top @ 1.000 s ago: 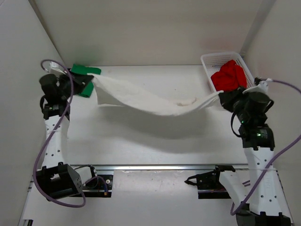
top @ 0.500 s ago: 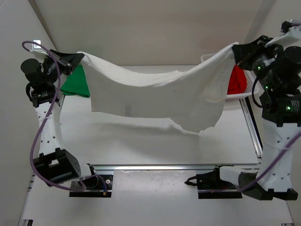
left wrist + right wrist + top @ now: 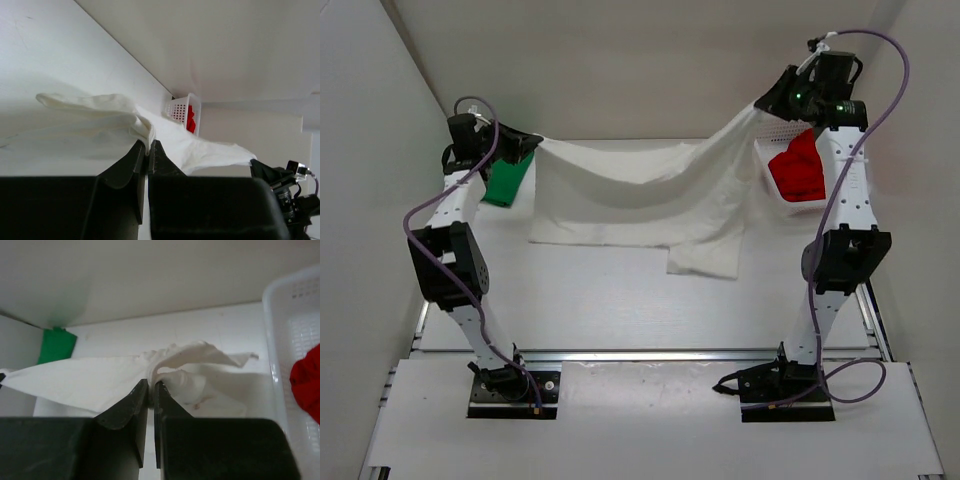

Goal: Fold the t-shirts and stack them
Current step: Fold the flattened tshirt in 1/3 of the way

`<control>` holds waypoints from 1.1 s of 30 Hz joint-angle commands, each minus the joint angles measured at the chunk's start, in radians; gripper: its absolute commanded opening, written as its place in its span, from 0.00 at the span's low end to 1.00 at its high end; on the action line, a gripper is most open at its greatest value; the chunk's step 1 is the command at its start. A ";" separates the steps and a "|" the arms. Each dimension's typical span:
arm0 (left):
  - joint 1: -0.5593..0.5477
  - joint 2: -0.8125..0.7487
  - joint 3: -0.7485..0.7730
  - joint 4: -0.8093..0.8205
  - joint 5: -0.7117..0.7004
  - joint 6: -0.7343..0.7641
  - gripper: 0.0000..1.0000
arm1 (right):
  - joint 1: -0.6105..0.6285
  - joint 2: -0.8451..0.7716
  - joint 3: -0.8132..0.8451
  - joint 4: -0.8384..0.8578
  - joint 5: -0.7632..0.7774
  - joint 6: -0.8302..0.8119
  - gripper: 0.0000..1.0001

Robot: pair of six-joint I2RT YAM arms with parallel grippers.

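The white t-shirt (image 3: 640,195) hangs stretched between my two grippers at the back of the table, its lower edge resting on the table. My left gripper (image 3: 532,143) is shut on its left corner; the jaws pinch the cloth (image 3: 142,127) in the left wrist view. My right gripper (image 3: 763,104) is shut on its right corner, held higher; the cloth (image 3: 170,362) bunches at the jaws. The green t-shirt (image 3: 506,182) lies folded at the back left, also seen in the right wrist view (image 3: 56,344). The red t-shirt (image 3: 800,168) lies in the white mesh basket (image 3: 778,203).
The basket stands at the back right against the side wall, also seen in the right wrist view (image 3: 287,340). White walls enclose the table on the left, back and right. A metal rail (image 3: 640,354) runs across the near edge by the arm bases.
Both arms have reached toward the back wall with the white t-shirt. The shirt has come down so its lower part lies on the table. The red t-shirt shows fully again.
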 commanded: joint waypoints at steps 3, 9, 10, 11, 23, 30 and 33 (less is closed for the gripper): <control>0.024 0.022 0.349 0.042 -0.044 -0.066 0.00 | -0.099 -0.043 0.229 0.285 -0.143 0.154 0.00; 0.068 0.041 0.454 0.069 -0.056 -0.084 0.00 | -0.178 -0.063 0.210 0.393 -0.254 0.269 0.00; 0.073 0.040 0.433 0.075 -0.053 -0.081 0.00 | -0.169 -0.067 0.186 0.367 -0.243 0.244 0.00; 0.082 0.032 0.390 0.083 -0.050 -0.084 0.00 | -0.162 -0.070 0.146 0.351 -0.235 0.218 0.00; 0.110 -0.197 -0.525 0.449 -0.046 -0.008 0.00 | -0.049 -0.495 -1.061 0.698 -0.163 0.056 0.00; 0.148 -0.146 -0.818 0.479 -0.033 0.086 0.00 | -0.037 -0.534 -1.480 0.853 -0.134 0.116 0.00; 0.150 -0.160 -0.850 0.415 -0.053 0.141 0.00 | -0.059 -0.570 -1.583 0.859 -0.125 0.162 0.00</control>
